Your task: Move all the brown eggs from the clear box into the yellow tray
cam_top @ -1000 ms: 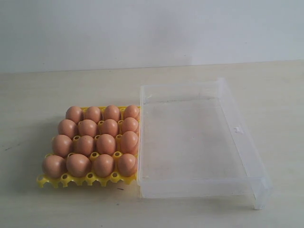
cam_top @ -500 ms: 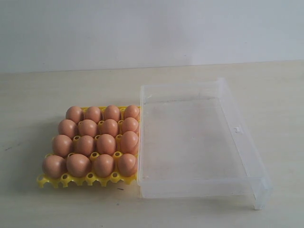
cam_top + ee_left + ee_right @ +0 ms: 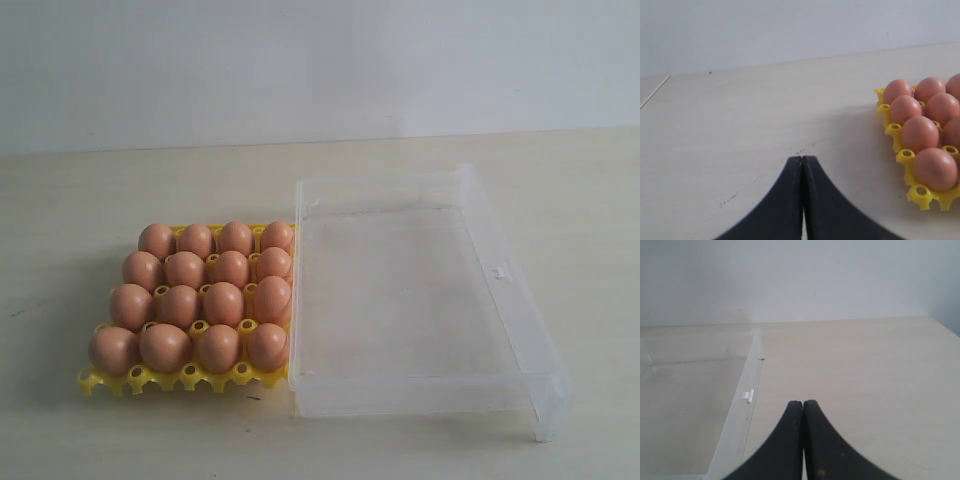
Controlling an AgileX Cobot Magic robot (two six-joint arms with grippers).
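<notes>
Several brown eggs fill the yellow tray on the left of the table in the exterior view. Beside it on the right lies the clear box, holding nothing. No arm shows in the exterior view. In the left wrist view my left gripper is shut and empty over bare table, with the yellow tray and brown eggs off to one side. My right gripper is shut and empty over the table beside the clear box's wall.
The light wooden table runs back to a plain white wall. A small clasp sticks out of the box's right wall. A table edge shows in the left wrist view.
</notes>
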